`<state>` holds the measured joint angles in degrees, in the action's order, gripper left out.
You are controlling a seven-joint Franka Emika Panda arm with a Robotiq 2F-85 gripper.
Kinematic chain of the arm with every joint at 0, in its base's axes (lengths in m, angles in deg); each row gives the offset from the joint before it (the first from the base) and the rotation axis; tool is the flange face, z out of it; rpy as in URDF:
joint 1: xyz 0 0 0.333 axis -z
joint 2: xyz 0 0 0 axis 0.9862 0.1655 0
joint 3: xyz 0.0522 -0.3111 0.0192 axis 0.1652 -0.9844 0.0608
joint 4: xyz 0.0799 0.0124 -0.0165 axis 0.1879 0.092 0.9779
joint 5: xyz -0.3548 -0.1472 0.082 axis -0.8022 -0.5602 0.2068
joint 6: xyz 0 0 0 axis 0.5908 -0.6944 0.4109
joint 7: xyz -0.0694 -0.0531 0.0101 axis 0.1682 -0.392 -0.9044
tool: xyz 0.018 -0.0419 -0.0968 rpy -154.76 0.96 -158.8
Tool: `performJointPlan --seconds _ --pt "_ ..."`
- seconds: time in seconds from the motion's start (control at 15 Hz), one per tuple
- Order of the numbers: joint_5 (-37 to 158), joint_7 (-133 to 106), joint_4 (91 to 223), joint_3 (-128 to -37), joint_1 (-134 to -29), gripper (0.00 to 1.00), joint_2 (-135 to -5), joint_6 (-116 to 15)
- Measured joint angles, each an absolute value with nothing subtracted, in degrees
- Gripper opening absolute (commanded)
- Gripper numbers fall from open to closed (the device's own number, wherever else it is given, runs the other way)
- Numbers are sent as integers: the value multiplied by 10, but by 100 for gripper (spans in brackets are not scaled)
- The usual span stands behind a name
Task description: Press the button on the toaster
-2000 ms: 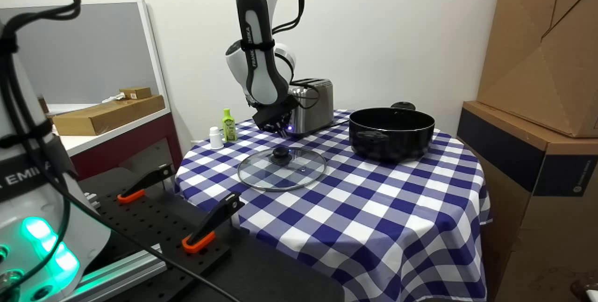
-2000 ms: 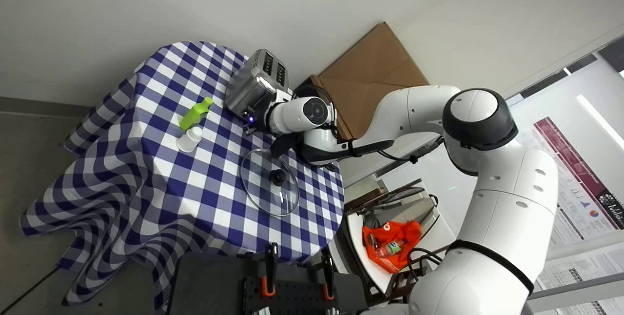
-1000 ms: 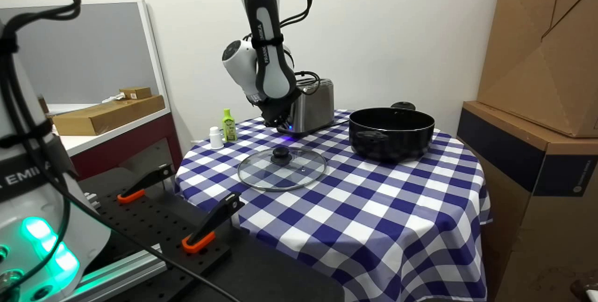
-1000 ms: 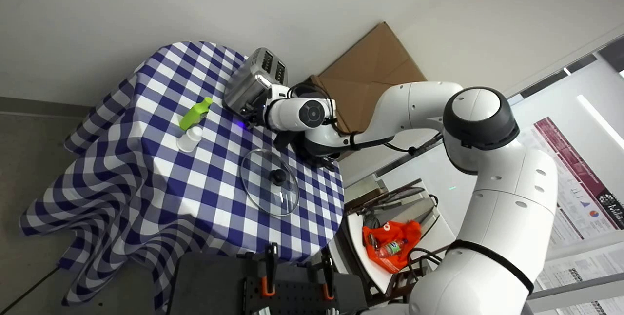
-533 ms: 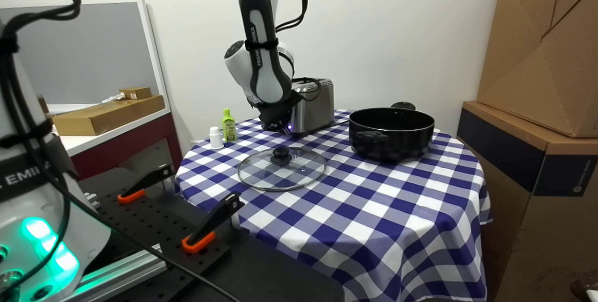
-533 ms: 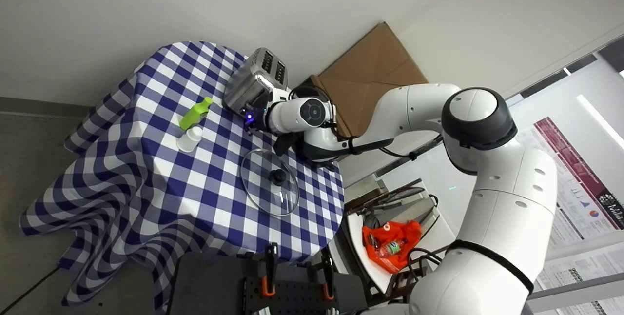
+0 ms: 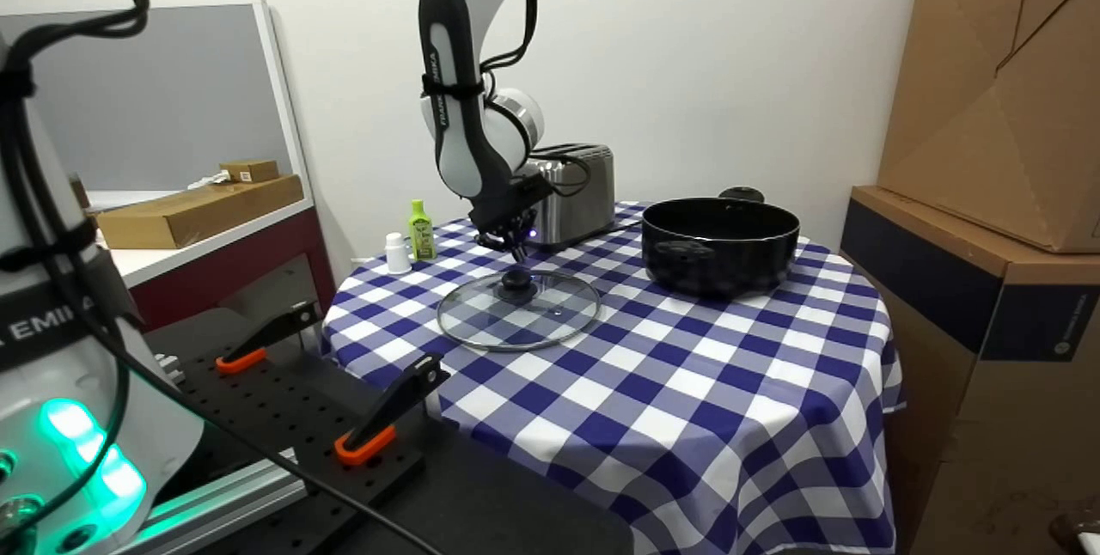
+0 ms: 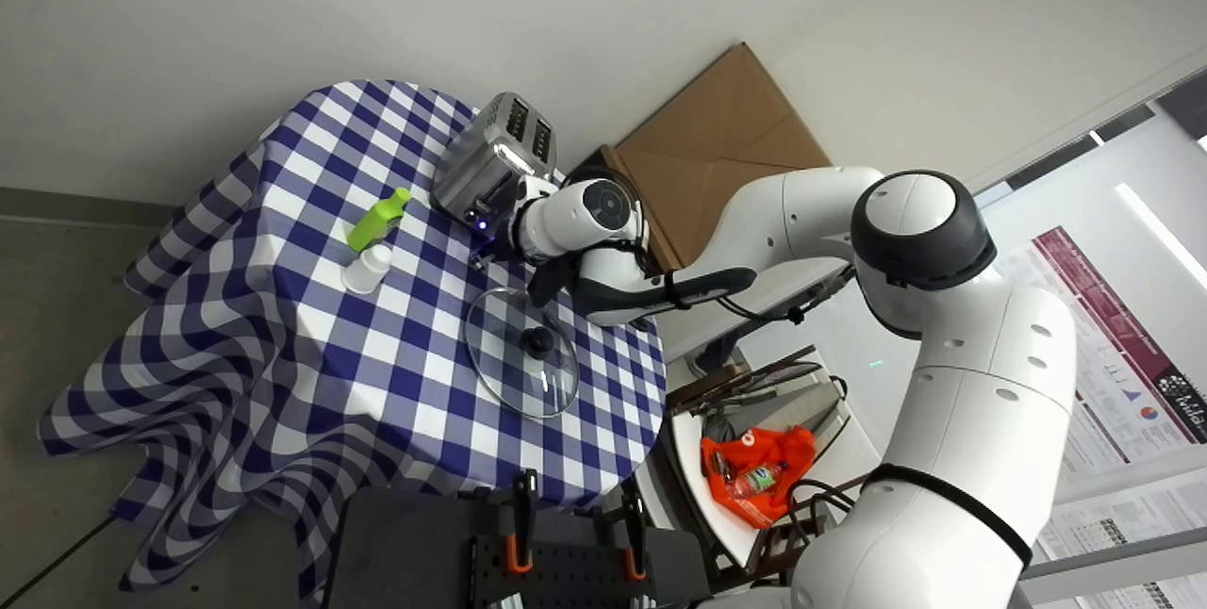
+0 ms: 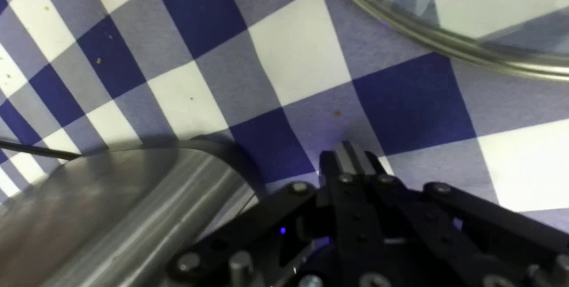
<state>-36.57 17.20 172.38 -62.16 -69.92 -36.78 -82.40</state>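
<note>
Checked-cloth bench (image 7: 679, 405), pale wall (image 7: 730, 65) behind; in an exterior view the silver toaster (image 7: 584, 198) stands just above centre frame, partly hidden by the arm (image 7: 460, 155). In an exterior view, green bottle (image 8: 379, 220) left of centre. Wrist view: hand (image 9: 350, 157) at lower centre, fingers (image 9: 344, 161) together; toaster lower left, glass lid (image 9: 502, 0) upper right.

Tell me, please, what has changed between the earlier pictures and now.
Since a second ago, the gripper has dipped slightly, staying beside the toaster. Nothing was visibly gripped or released. The lid, pot, green bottle and white bottle stayed put.
</note>
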Motion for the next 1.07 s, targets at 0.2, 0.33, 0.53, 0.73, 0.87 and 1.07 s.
performJointPlan --seconds 0.2,0.33,0.53,0.73,0.87,1.07 --pt "-299 109 1728 -618 -699 0 -367 -824" --pt "-271 80 1729 -615 -699 0 -367 -824" --pt "-248 51 1726 -612 -698 0 -367 -823" --pt "-254 44 1712 -613 -700 0 -367 -823" --pt "-296 56 1691 -619 -708 0 -367 -822" --pt "-430 133 1652 -632 -728 0 -364 -822"
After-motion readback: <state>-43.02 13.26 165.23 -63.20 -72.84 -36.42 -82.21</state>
